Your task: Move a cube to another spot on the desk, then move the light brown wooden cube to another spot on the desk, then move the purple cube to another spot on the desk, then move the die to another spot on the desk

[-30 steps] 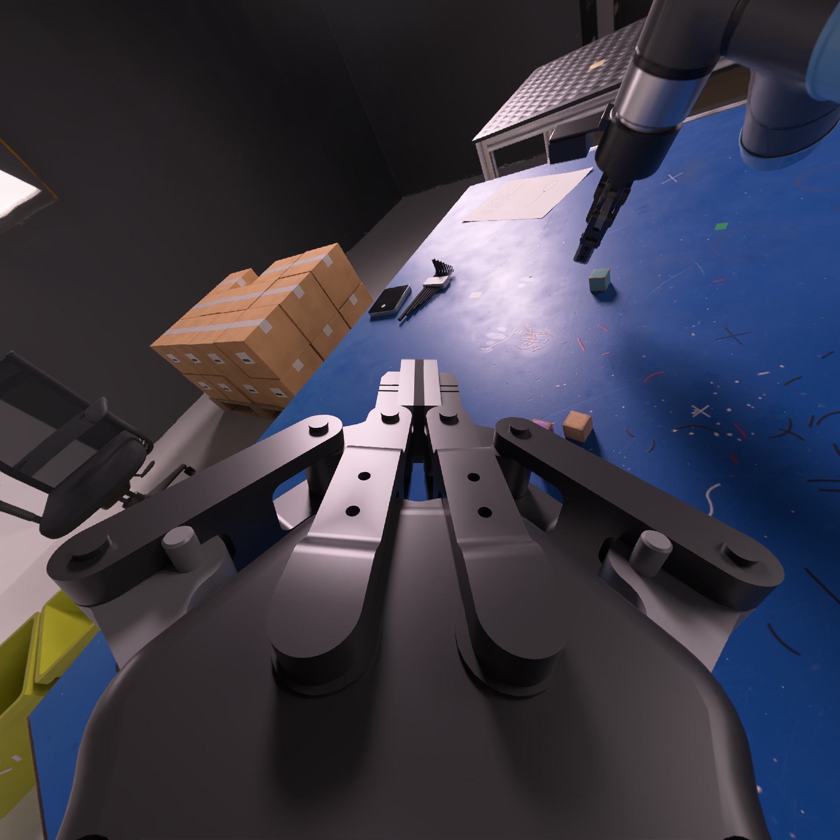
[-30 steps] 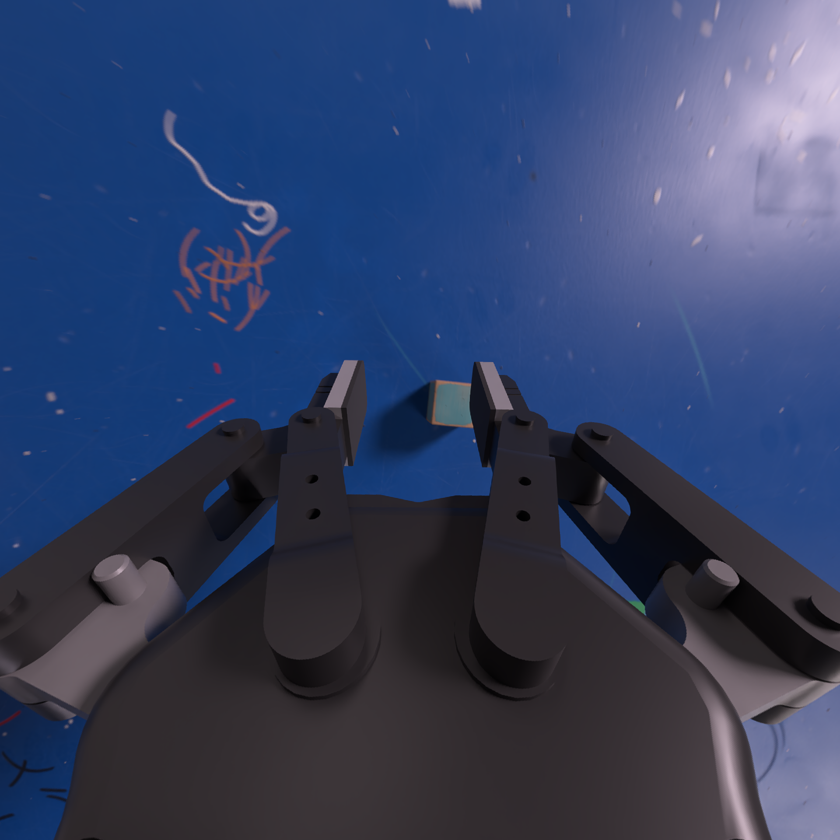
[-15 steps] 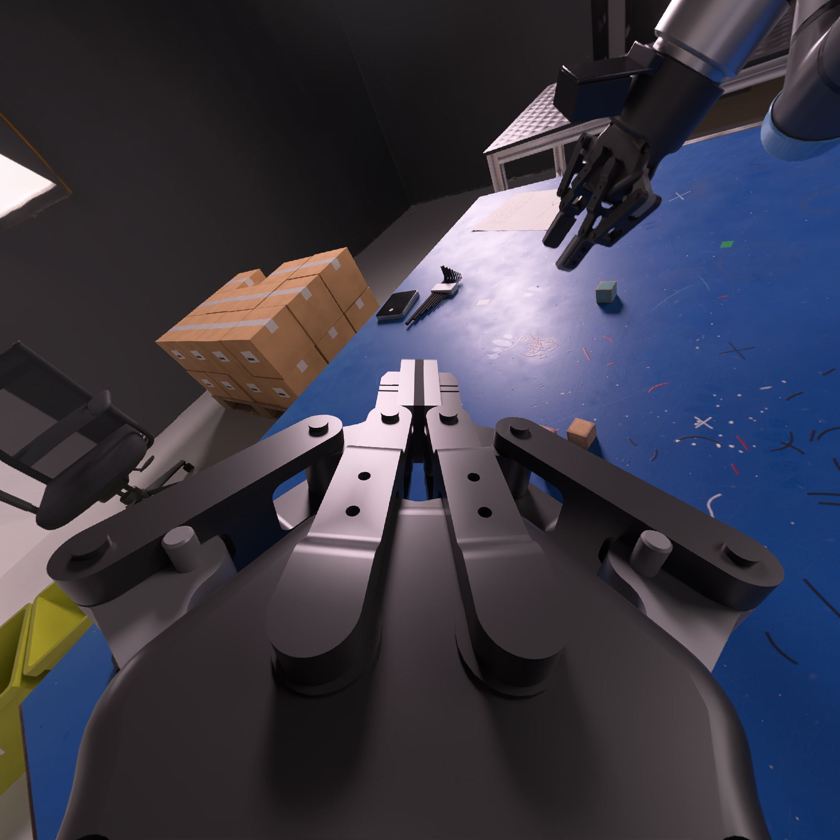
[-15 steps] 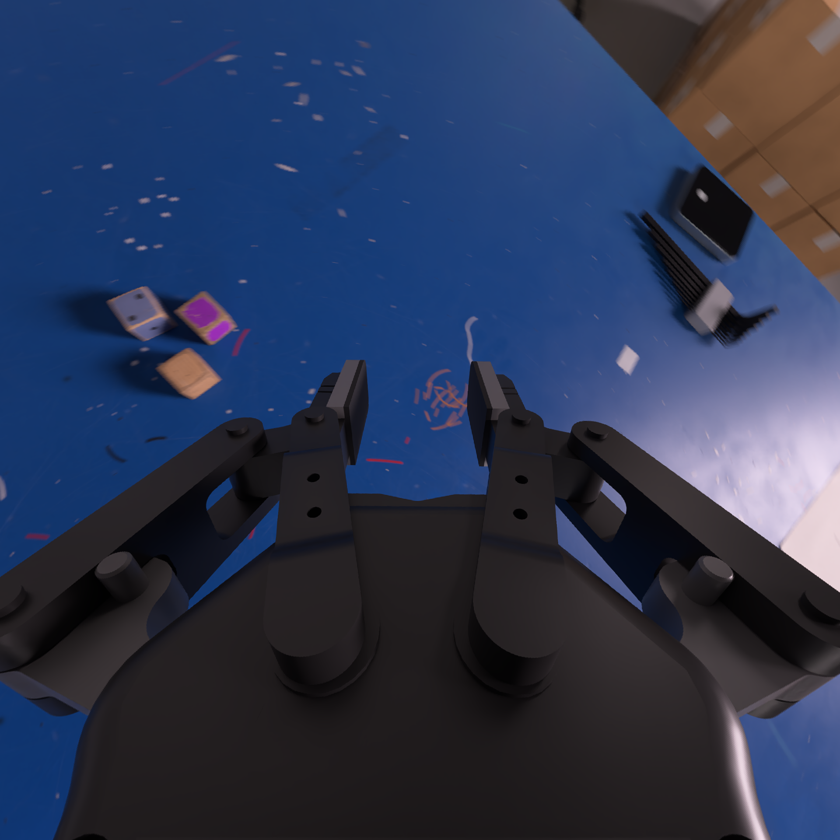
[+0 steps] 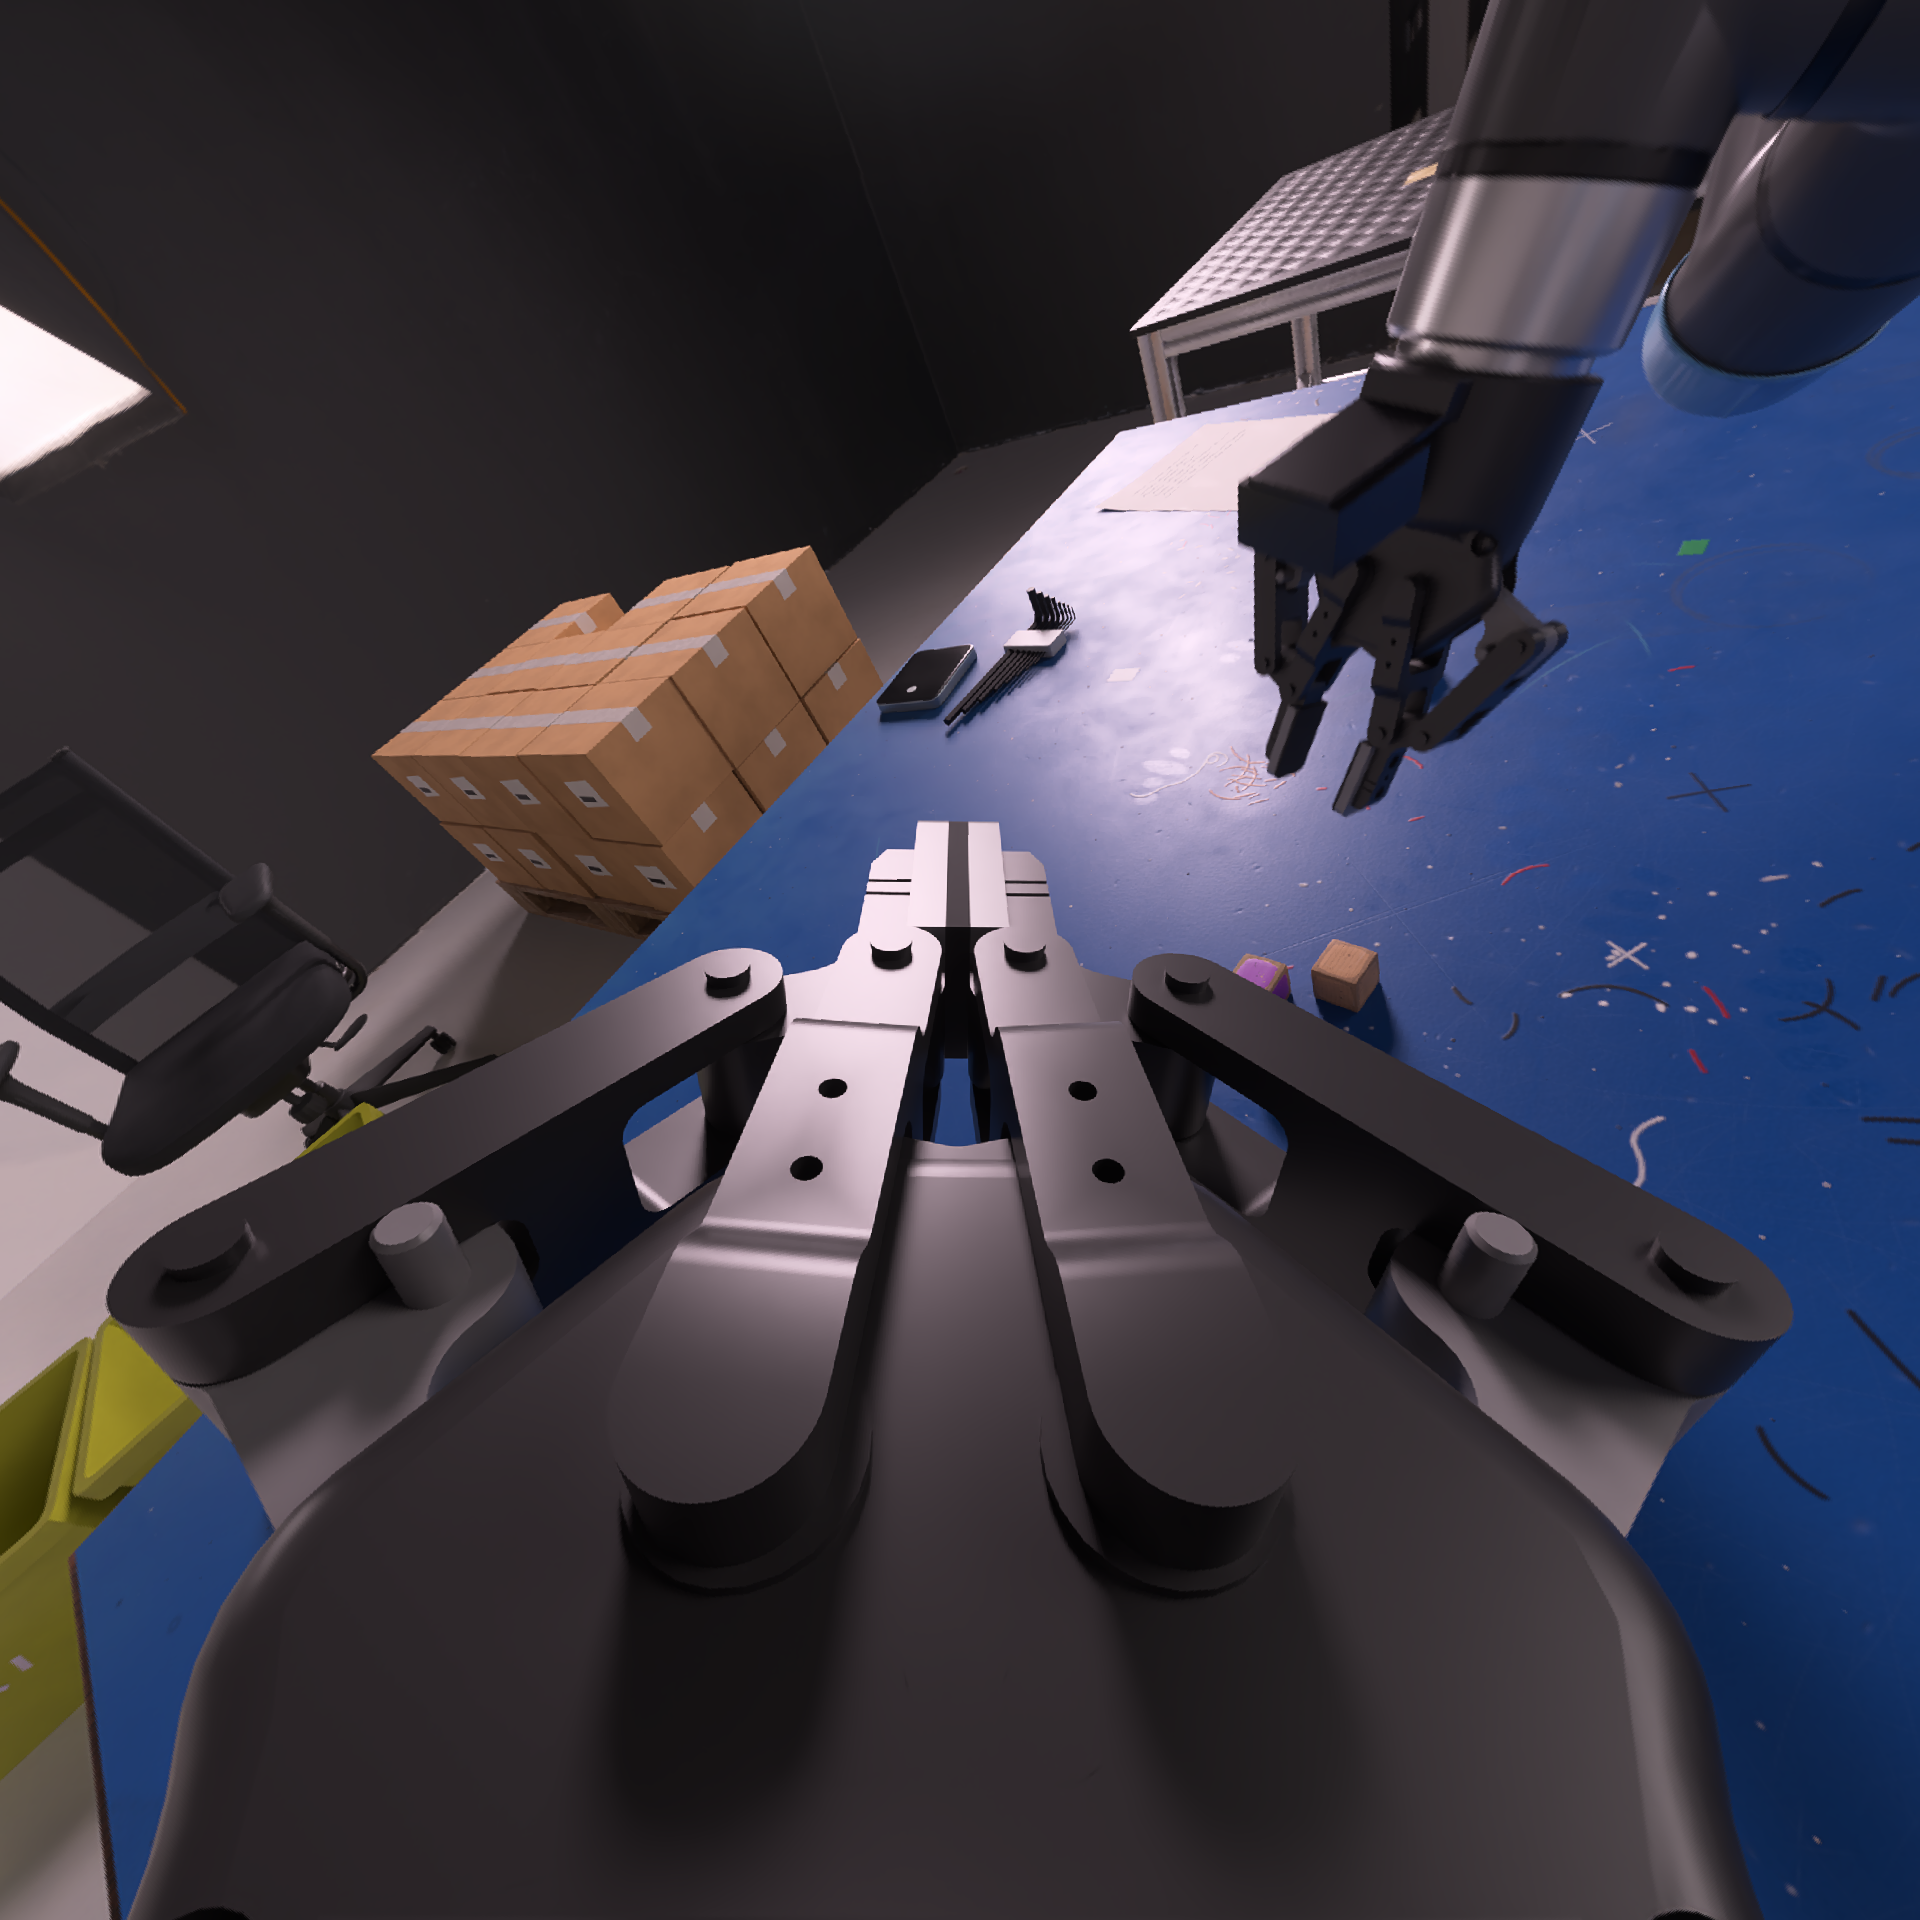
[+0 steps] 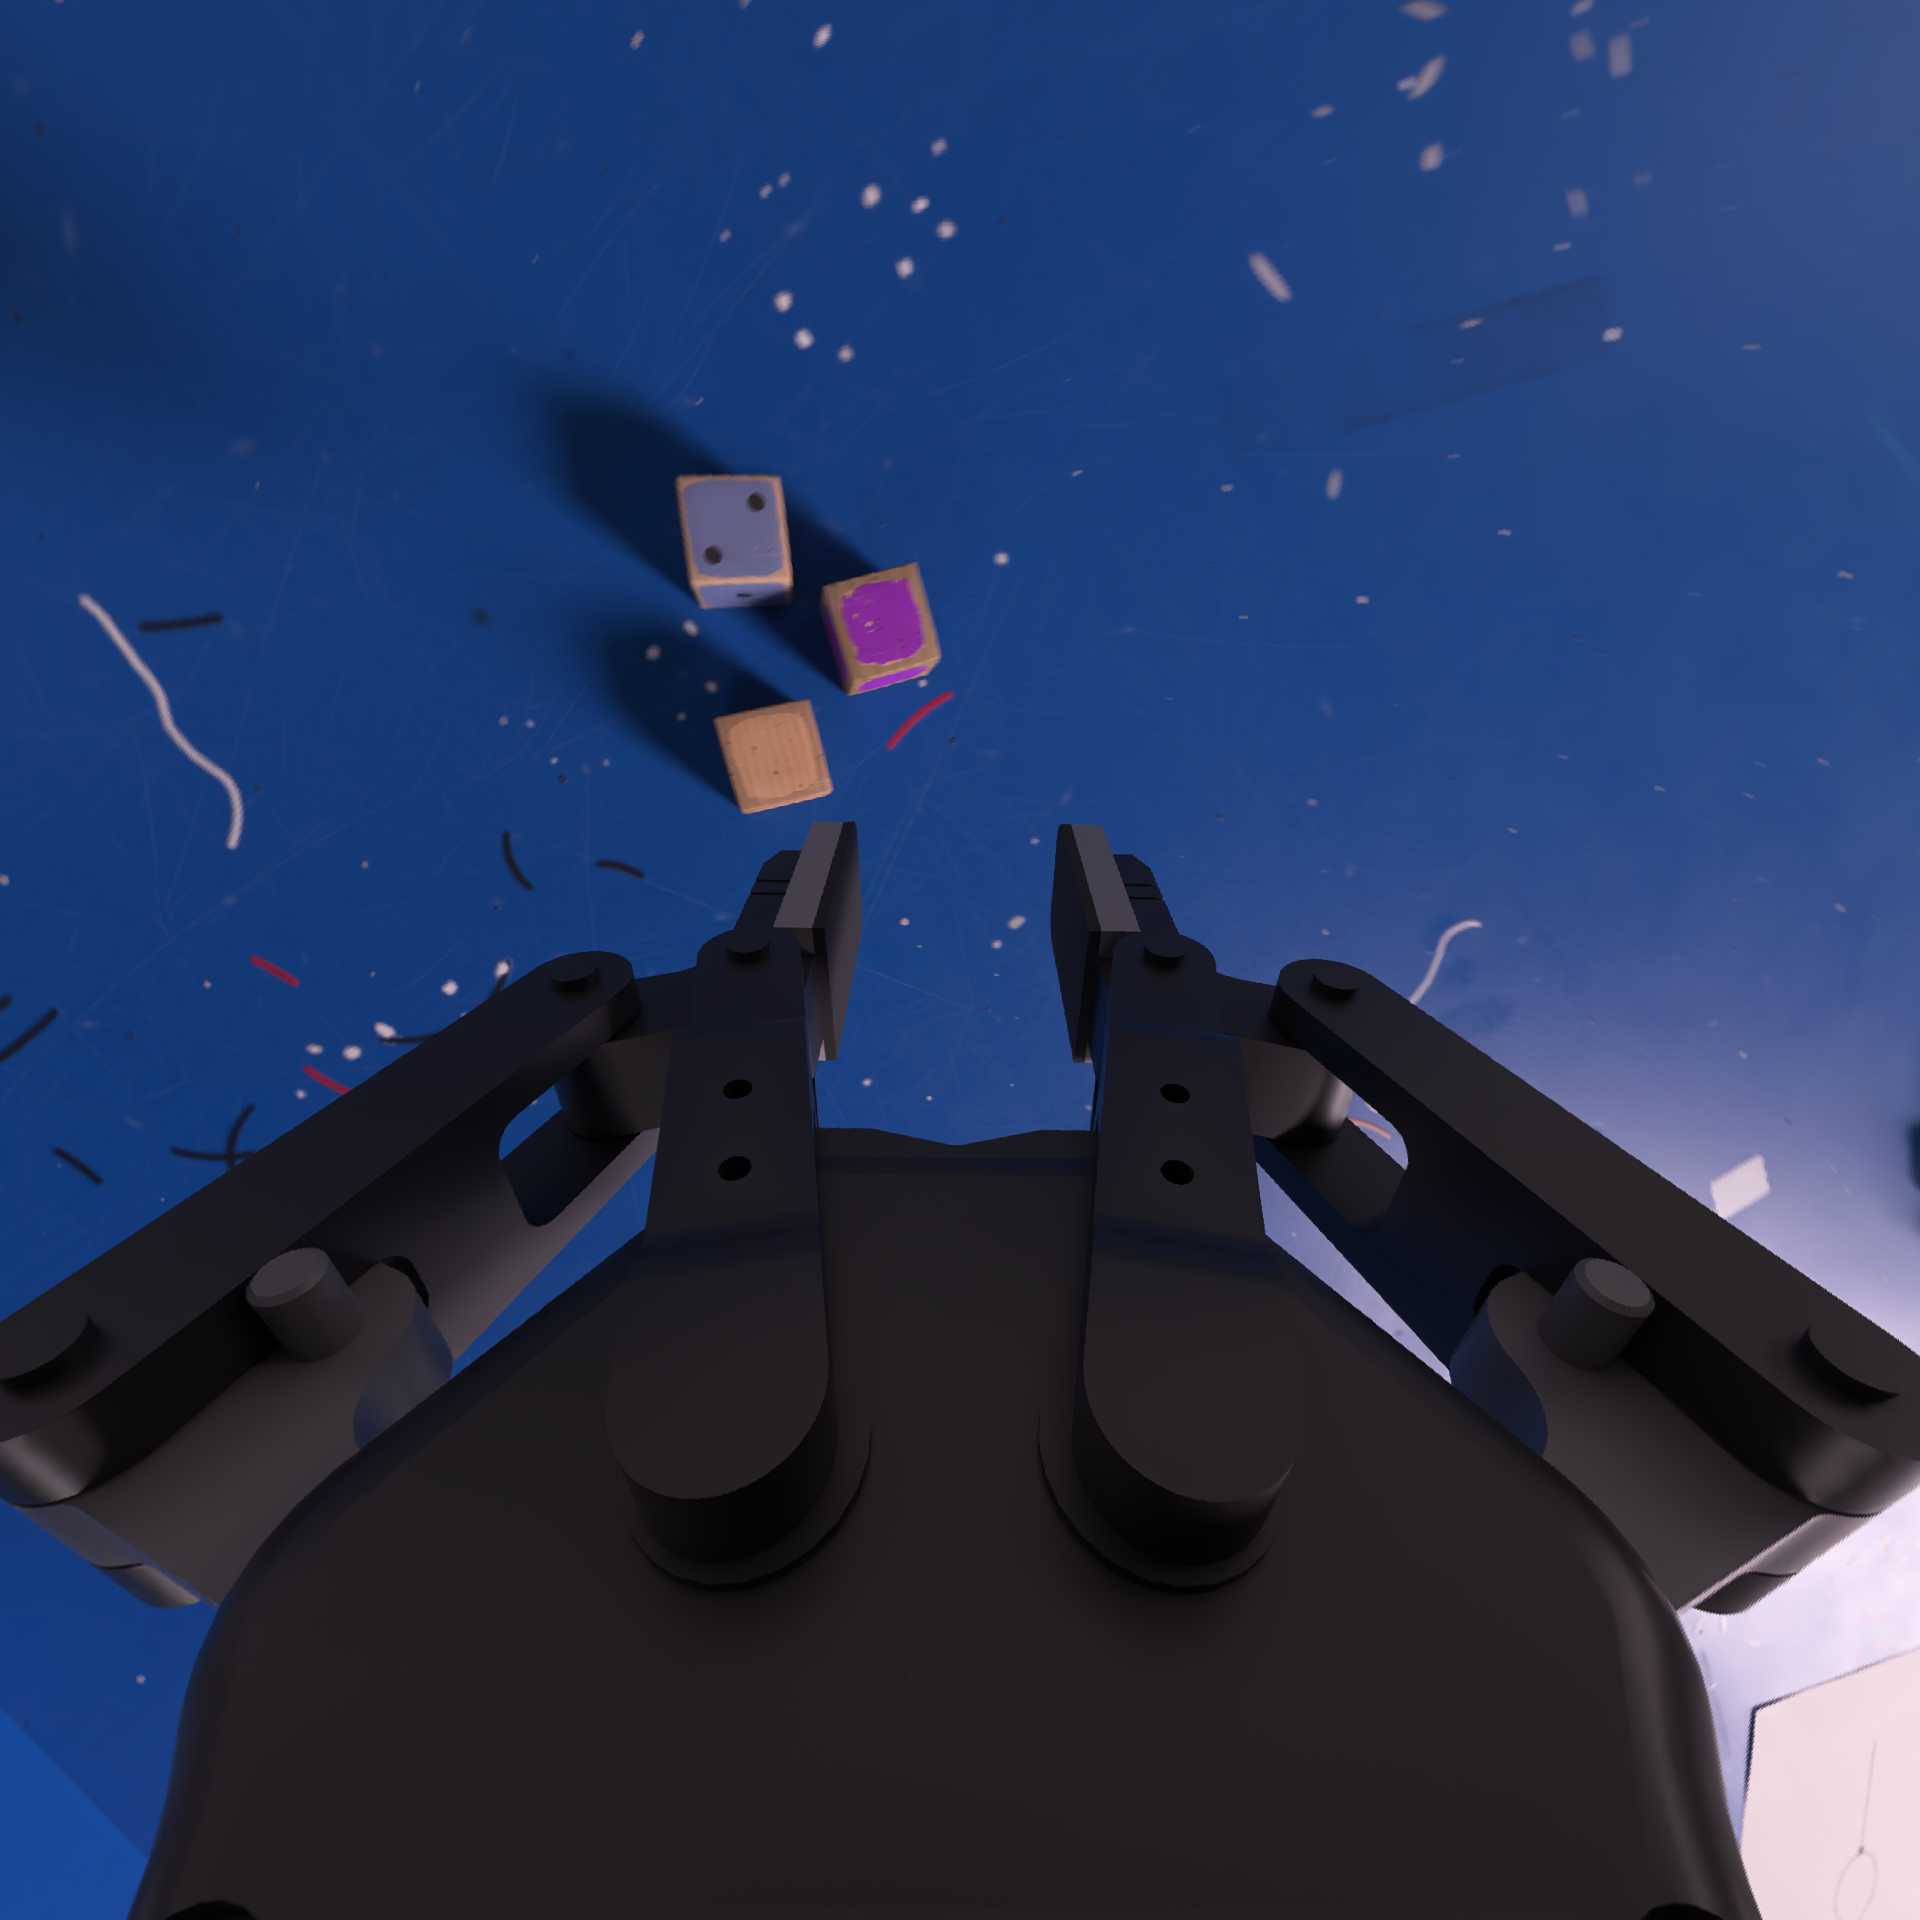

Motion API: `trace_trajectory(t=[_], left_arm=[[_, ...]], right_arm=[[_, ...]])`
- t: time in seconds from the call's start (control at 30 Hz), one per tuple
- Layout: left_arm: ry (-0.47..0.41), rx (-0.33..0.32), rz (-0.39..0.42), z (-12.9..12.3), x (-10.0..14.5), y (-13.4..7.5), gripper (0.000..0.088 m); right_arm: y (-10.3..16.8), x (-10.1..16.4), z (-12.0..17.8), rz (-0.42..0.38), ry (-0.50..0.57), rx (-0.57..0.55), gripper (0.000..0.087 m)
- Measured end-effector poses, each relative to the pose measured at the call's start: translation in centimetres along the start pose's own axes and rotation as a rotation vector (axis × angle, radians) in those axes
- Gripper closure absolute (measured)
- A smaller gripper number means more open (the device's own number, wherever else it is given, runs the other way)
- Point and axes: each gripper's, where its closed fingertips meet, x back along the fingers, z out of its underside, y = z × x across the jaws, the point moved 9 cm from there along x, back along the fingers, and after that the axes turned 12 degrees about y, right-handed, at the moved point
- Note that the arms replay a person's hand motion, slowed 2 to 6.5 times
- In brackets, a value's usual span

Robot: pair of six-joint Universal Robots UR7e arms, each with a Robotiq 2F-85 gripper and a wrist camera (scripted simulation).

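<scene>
In the right wrist view, my right gripper [image 6: 956,883] is open and empty above the blue desk [image 6: 1351,623]. Just ahead of its left fingertip lies the light brown wooden cube [image 6: 774,755]. Beyond it sit the purple cube [image 6: 881,628] and the grey die [image 6: 734,539]. In the left wrist view, my left gripper [image 5: 956,868] is shut and empty. The wooden cube [image 5: 1344,972] and a corner of the purple cube [image 5: 1263,977] show right of it. The right gripper [image 5: 1325,769] hangs open farther off. The die and the teal cube are hidden.
A black device [image 5: 927,681] and a hex key set [image 5: 1013,665] lie near the desk's far edge, with a sheet of paper [image 5: 1195,468] beyond. Cardboard boxes [image 5: 634,727], a chair [image 5: 208,1039] and a yellow bin [image 5: 52,1475] stand off the desk.
My right gripper left the teal cube on the desk, rose, and swung across to hover near the three cubes. It stays open. The left gripper stays shut and shifted only slightly.
</scene>
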Motion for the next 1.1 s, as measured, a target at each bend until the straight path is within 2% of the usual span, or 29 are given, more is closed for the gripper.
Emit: trace_trajectory(t=[0.23,0.43,0.83,1.1], left_arm=[[-0.008,0.007,0.001,0.1,0.4,0.1,0.0877],[-0.014,0.014,0.005,0.2,0.6,0.1,0.0877],[-0.014,0.014,0.004,0.3,0.7,0.3,0.0877],[-0.013,0.012,0.006,0.3,0.7,0.3,0.0877]], right_arm=[[1.4,-3.0,-0.9,-0.045,0.077,0.118,0.0559],[2.4,-4.7,-1.5,-0.090,0.080,0.184,0.0562],[3.2,-6.7,-2.1,-0.124,0.077,0.232,0.0539],[3.4,-7.6,-2.2,-0.158,0.120,0.235,0.0522]])
